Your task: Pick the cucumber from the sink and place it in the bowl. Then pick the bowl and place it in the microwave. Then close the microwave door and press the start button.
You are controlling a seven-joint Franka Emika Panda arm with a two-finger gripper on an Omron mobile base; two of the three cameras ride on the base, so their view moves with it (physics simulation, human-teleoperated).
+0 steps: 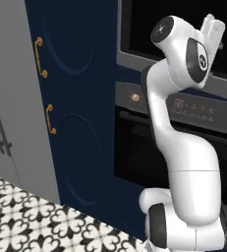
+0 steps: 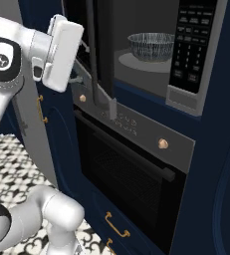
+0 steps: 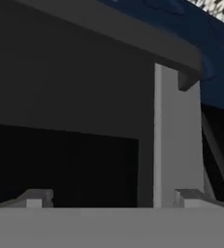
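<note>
At upper right of the right base view, you saw the bowl (image 2: 152,46) seated on the turntable inside the microwave (image 2: 151,55), so the placement step was judged complete. The cucumber could not be made out; presumably it lay inside the bowl. The microwave door (image 2: 93,50) stood open, edge-on at upper centre of that view, because closing had not yet been done. Your end effector (image 3: 112,197) had its fingers spread wide and held nothing. In the hand view it faced the door's grey edge close up, a position judged suited to pushing the door shut. Below, the black oven (image 2: 131,174) remained closed.
</note>
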